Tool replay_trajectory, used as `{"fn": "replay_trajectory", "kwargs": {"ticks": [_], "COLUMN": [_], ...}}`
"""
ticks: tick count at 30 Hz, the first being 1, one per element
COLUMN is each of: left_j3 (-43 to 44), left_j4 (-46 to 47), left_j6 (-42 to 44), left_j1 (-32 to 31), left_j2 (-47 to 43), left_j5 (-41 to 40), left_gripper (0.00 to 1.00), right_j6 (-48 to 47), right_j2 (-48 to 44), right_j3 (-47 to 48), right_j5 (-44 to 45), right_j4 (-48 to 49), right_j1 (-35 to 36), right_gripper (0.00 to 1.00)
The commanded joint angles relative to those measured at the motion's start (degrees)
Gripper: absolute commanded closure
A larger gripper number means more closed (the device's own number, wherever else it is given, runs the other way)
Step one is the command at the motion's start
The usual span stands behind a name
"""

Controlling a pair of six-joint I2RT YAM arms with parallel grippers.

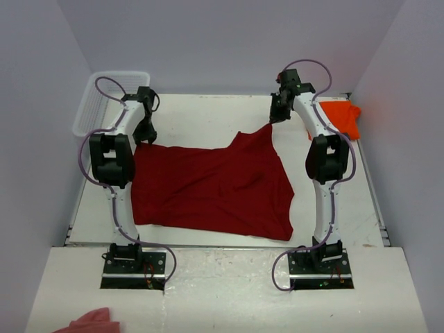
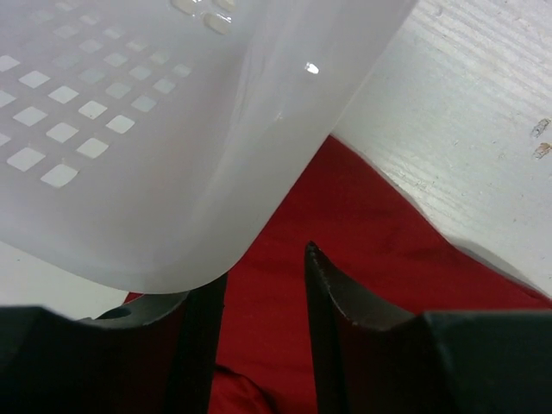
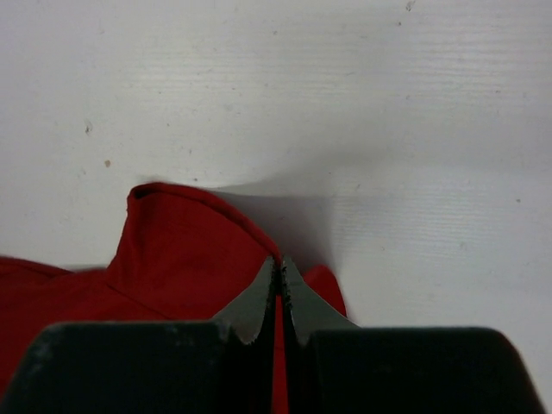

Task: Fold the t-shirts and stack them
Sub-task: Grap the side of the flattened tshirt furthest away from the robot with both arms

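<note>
The dark red t-shirt (image 1: 215, 187) lies spread over the middle of the table, and its far right corner is lifted into a peak. My right gripper (image 1: 276, 118) is shut on that corner. In the right wrist view the red cloth (image 3: 181, 241) is pinched between the closed tips of the gripper (image 3: 280, 263). My left gripper (image 1: 144, 135) hovers at the shirt's far left corner, beside the basket. Its jaws (image 2: 263, 267) stand open over the red cloth (image 2: 362, 224), which lies loose beneath them. The orange t-shirt (image 1: 341, 118) lies folded at the far right, behind the right arm.
A white perforated plastic basket (image 1: 104, 97) stands at the table's far left corner. Its rounded corner (image 2: 172, 129) fills the upper left of the left wrist view, close against the left finger. A pale pink cloth (image 1: 94, 320) lies on the near ledge at bottom left.
</note>
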Motion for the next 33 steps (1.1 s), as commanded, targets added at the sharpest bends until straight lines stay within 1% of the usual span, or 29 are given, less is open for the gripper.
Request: {"fn": "replay_trajectory", "kwargs": {"ticks": [1, 2, 3, 5, 6, 8, 9, 12, 15, 16, 19, 22, 29, 33], "left_j3": [-0.57, -1.27, -3.54, -6.36, -9.34, -12.25, -15.05, -19.37, -20.52, -20.88, -23.34, -24.57, -28.96, -27.65], "left_j4": [6.39, 6.47, 6.91, 9.19, 11.03, 12.71, 14.19, 16.05, 15.27, 15.18, 16.32, 16.14, 17.81, 17.29], "left_j6": [0.45, 0.27, 0.27, 0.36, 0.36, 0.27, 0.01, -0.17, -0.17, -0.25, -0.43, -0.25, 0.09, 1.24], "left_j1": [-0.15, -0.76, -1.29, -3.13, -3.75, -4.89, -5.16, -5.78, -5.78, -5.78, -6.13, -6.74, -9.73, -10.52], "left_j2": [0.26, 0.26, -0.61, -2.63, -5.16, -7.9, -10.7, -14.66, -15.29, -15.47, -16.96, -17.58, -21.7, -21.63], "left_j5": [0.77, 1.83, 2.19, 2.28, 2.2, 3.51, 3.78, 3.43, 2.2, 1.76, 2.11, 1.76, 3.16, 2.82], "left_gripper": [0.59, 0.68, 0.7, 0.73, 0.74, 0.74, 0.75, 0.76, 0.83, 0.9, 1.0, 1.0, 1.0, 1.0], "right_j6": [-0.54, -0.28, -0.01, 0.34, 0.43, 0.61, 0.61, 0.69, 1.13, 1.13, 1.13, 0.87, 0.6, 1.39], "right_j2": [-3.28, -4.25, -5.22, -7.25, -7.51, -7.87, -7.95, -8.83, -10.67, -11.2, -12.35, -12.79, -14.46, -16.74], "right_j3": [-3.4, -4.81, -7.78, -10.0, -10.7, -11.06, -11.23, -12.2, -13.87, -14.57, -15.01, -15.02, -14.05, -15.1], "right_j5": [-0.79, -1.14, -1.57, -2.37, -2.81, -2.63, -2.72, -2.9, -3.25, -3.95, -3.87, -2.55, 6.49, 8.52], "right_j4": [0.74, 2.39, 3.19, 4.86, 4.79, 4.52, 4.43, 4.43, 5.13, 5.48, 5.4, 4.35, 2.94, 2.76], "right_j1": [0.15, 0.15, 0.06, 0.15, 0.15, 0.15, 0.15, 0.15, 0.24, 0.24, 0.24, 0.24, -0.72, -1.52], "right_gripper": [1.0, 1.0, 1.0, 1.0, 1.0, 1.0, 1.0, 1.0, 1.0, 1.0, 1.0, 1.0, 1.0, 1.0]}}
